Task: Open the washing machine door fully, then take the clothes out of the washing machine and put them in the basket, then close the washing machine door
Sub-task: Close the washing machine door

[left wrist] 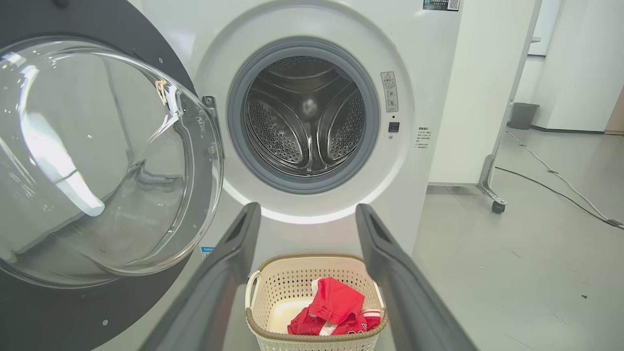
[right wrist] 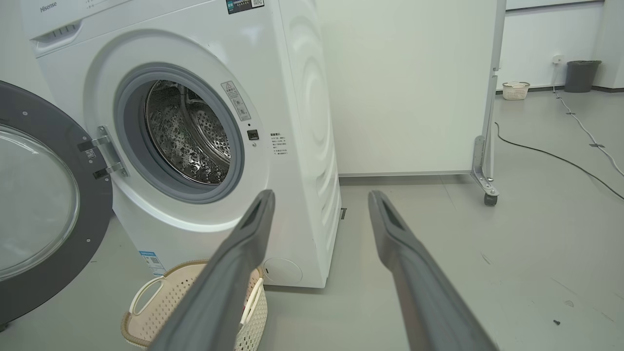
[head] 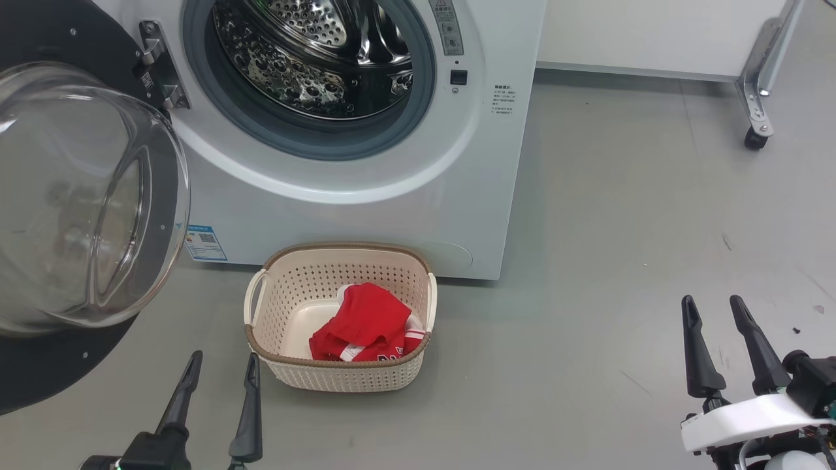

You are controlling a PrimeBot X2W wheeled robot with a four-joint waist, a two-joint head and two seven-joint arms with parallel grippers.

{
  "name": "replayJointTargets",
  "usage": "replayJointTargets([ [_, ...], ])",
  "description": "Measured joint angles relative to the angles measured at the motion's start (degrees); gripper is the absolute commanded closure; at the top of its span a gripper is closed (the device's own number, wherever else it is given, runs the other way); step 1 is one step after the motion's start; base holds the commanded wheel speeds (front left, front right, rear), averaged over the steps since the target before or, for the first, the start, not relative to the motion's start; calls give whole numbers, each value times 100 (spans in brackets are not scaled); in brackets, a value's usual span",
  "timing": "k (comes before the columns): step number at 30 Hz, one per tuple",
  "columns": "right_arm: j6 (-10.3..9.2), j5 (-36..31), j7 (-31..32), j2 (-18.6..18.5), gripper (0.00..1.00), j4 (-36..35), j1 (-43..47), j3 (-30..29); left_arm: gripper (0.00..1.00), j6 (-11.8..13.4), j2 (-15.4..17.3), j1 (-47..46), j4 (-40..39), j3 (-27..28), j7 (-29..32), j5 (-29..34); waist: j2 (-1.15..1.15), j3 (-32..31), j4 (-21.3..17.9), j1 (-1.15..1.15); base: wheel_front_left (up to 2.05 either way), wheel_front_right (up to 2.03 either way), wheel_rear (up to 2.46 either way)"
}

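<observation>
The white washing machine (head: 405,196) stands with its steel drum (head: 313,59) bare of clothes. Its door (head: 72,196), black-rimmed with a clear glass bowl, is swung wide open to the left. On the floor in front sits the cream basket (head: 287,294), holding red and white clothes (head: 366,323). My left gripper (head: 222,365) is open just left of the basket, nothing between its fingers. Far to the right, my right gripper (head: 715,310) is open too, over bare floor. In the left wrist view the basket (left wrist: 287,282) lies between the fingers, below the drum (left wrist: 304,122).
A white panel on a metal leg with a caster (head: 757,134) stands to the right of the machine. Cables (right wrist: 551,156) run across the grey floor further right, near a grey bin (right wrist: 582,75) and another small basket (right wrist: 516,90).
</observation>
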Motion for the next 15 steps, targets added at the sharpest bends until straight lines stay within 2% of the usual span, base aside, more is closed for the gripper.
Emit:
replayJointTargets([
  [15, 0, 10, 0, -46, 0, 0, 0, -14, 0, 0, -22, 5, -15, 3, 0, 0, 0, 61, 13, 0, -17, 17, 0],
])
